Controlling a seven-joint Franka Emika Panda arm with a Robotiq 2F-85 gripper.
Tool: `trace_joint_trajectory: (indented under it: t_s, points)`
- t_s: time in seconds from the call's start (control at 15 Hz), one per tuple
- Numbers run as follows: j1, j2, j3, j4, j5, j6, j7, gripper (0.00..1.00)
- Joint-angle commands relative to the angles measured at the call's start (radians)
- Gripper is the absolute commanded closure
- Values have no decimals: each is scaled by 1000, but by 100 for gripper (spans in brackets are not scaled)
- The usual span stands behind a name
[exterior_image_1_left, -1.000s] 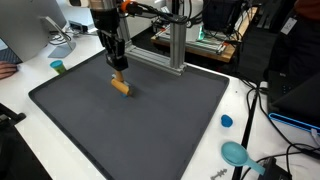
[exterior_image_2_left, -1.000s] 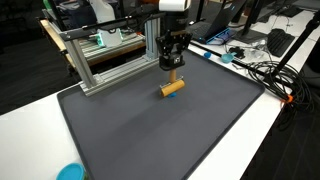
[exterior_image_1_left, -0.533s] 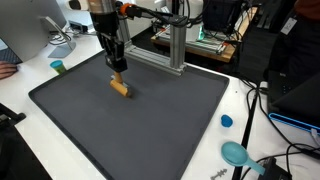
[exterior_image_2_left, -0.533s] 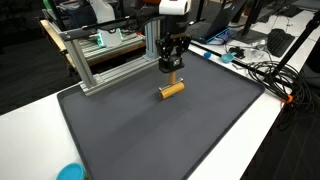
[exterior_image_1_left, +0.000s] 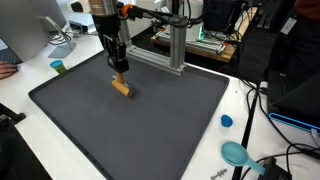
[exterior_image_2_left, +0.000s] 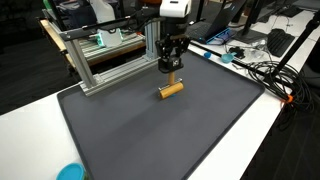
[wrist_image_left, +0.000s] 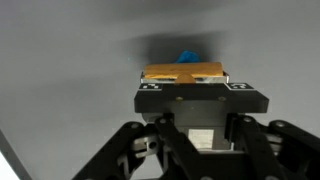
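Observation:
An orange-tan wooden roller hangs slanted directly under my gripper, over the far part of the dark grey mat. The jaws are shut on its upper part. I cannot tell whether the roller touches the mat or hovers just above it. In the wrist view the gripper fills the lower half. Its body hides the fingertips, and the tan roller with a blue bit beyond it shows just past them.
An aluminium frame stands at the mat's far edge, close behind the gripper. A small blue lump, a teal scoop and a teal cup lie off the mat. Cables run along one side.

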Motion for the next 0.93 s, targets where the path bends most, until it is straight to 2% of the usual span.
trace_joint_trajectory:
  t_s: [0.0,0.53,0.87]
  points:
    - [19,40,-21,9,-27,-39,21,78]
    - [10,60,-9,12,3,-62,-13,78]
    - [20,75,-17,14,-22,-76,6,78]
